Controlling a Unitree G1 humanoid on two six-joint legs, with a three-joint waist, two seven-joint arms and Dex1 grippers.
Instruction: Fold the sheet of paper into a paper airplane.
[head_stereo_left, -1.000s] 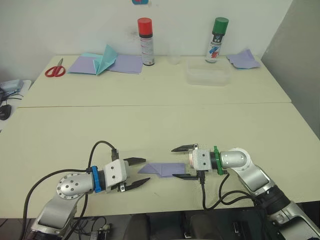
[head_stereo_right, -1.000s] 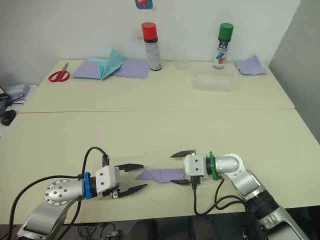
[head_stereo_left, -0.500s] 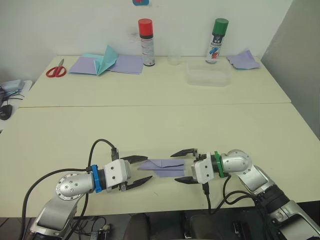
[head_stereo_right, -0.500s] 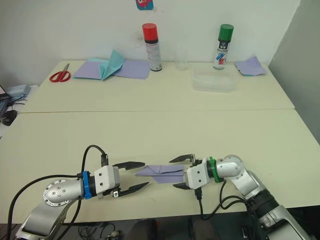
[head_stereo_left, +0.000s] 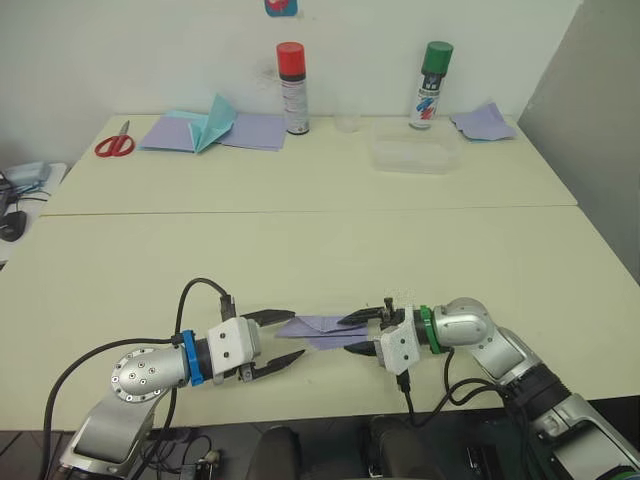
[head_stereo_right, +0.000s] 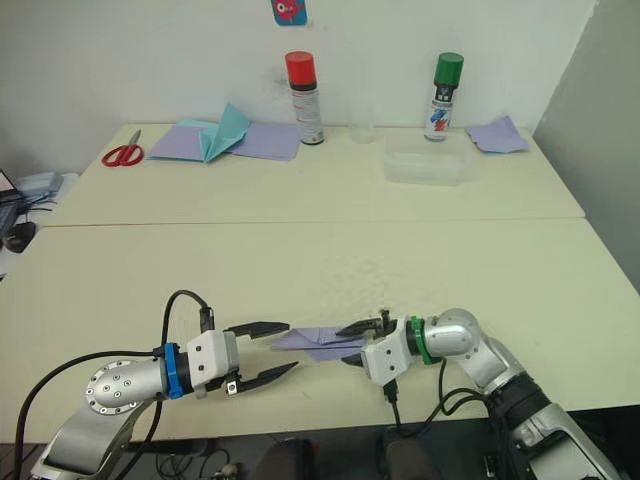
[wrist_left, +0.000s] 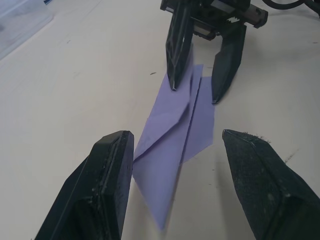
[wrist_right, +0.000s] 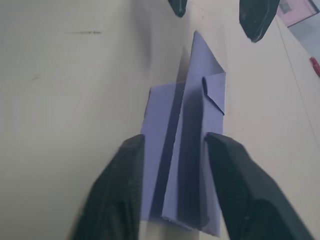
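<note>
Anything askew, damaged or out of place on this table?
Nothing stands out. The paper airplane lies flat between the open left gripper and open right gripper; both spray cans stand upright at the back.

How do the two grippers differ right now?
The left gripper is spread wide around the plane's nose without touching it; the right gripper is narrower, straddling the plane's raised middle fold at the tail. The left has a blue wrist ring, the right a green one. Both lie low on the table, pointing at each other.
</note>
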